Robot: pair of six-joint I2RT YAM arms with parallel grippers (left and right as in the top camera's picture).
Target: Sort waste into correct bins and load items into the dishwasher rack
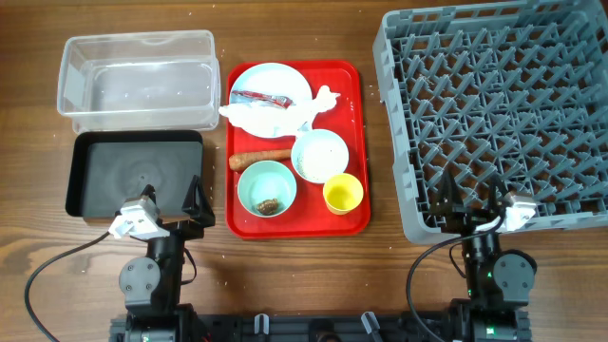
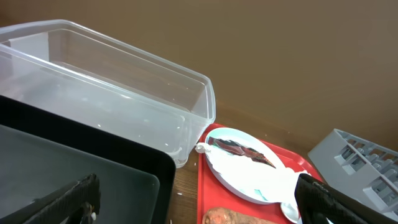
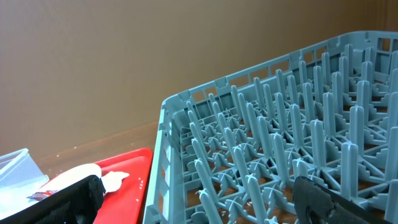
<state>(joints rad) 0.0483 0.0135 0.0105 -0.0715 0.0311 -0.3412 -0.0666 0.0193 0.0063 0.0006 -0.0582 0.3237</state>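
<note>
Surface: brown wood (image 1: pixel 304 275).
Overhead, waste: red snack wrapper (image 1: pixel 261 98) on the pale blue plate (image 1: pixel 271 78); napkin (image 1: pixel 318 98) against its rim; carrot (image 1: pixel 261 159) just beside, on the red tray (image 1: pixel 362 142).
Overhead, pincers: left pincer (image 1: pixel 171 199) released, near the black tray (image 1: pixel 90 147); right pincer (image 1: pixel 472 201) released, at the dishwasher rack (image 1: pixel 494 104) edge.
Left wrist: clear tub (image 2: pixel 124 93) behind the black tray.
Right wrist: dishwasher rack ahead, fingers (image 3: pixel 56 199) wide apart.

rack (image 1: pixel 494 104) cropped right, carrot (image 2: pixel 225 217) cut below
</note>
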